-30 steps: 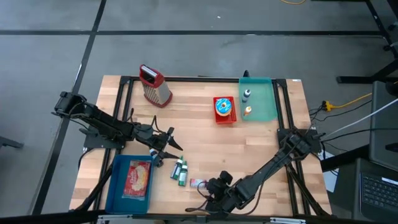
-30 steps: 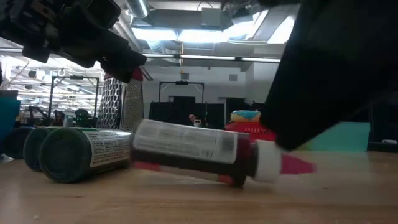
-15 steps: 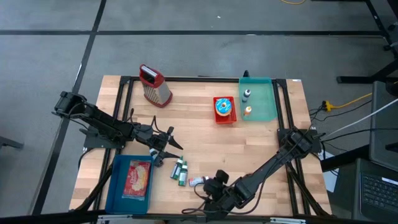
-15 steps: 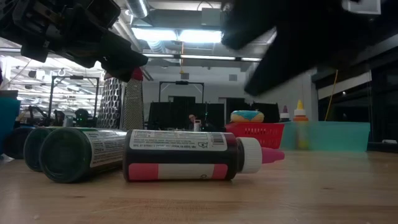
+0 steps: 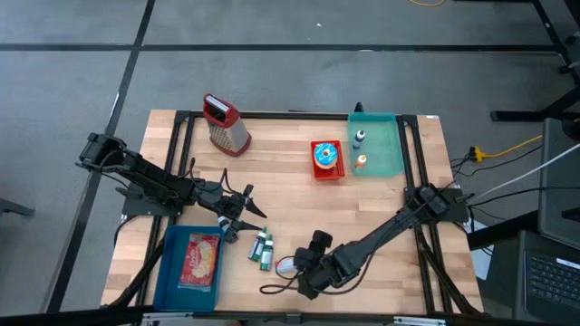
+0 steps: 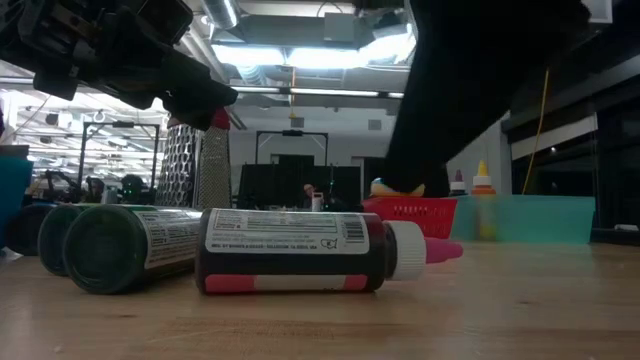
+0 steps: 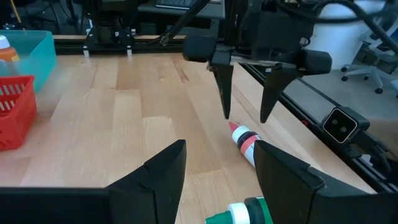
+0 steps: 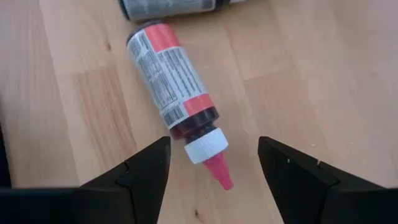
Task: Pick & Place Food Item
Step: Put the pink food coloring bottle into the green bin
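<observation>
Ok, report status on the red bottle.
Right gripper over red bottle, jaws open. Bottle flat on table, not held. Left gripper open, waiting. Green bottles lie close beside it.

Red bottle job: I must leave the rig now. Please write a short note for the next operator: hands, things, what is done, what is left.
Right hand: open, empty, hanging over the red bottle, fingers either side of its cap end, not touching.
Left hand: open, empty, waiting above the table just beyond the green bottles.
Red bottle lies on its side at the near edge, beside the green bottles.
Teal bin holds two small bottles; red basket holds a donut; blue tray holds a packet.
Done: approach, red bottle moved, now at rest. Left: lower, grip, lift, place the red bottle.
</observation>
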`<act>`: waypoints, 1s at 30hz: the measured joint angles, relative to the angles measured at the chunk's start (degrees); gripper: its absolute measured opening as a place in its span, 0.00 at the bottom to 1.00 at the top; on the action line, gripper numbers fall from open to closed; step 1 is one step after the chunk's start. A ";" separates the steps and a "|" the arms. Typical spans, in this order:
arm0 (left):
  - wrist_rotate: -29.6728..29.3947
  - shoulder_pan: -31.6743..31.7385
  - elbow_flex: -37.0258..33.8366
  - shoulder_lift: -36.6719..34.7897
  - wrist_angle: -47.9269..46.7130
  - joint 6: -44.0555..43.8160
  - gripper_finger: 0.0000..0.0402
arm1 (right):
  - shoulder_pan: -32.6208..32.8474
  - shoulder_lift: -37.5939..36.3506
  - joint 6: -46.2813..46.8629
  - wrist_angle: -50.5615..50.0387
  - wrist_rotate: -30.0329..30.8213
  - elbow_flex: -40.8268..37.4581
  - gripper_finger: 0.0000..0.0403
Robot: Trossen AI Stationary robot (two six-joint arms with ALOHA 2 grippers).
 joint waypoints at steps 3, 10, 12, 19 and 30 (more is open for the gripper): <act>0.00 0.00 0.00 0.00 0.00 0.00 0.46 | -0.68 0.00 -2.49 1.10 -2.69 -0.02 0.61; 0.02 0.00 0.00 0.00 0.00 0.00 0.46 | -1.53 0.80 -6.25 2.75 -7.12 0.01 0.61; 0.02 0.00 0.00 0.00 -0.04 -0.02 0.46 | -1.63 1.42 -6.53 2.98 -7.20 0.00 0.61; 0.02 0.00 0.00 0.00 -0.15 0.30 0.46 | -1.86 4.35 -6.91 2.79 -8.40 -0.02 0.61; -0.06 0.00 -0.02 0.00 -0.46 0.44 0.46 | -2.93 5.31 -8.66 4.07 -8.21 0.04 0.37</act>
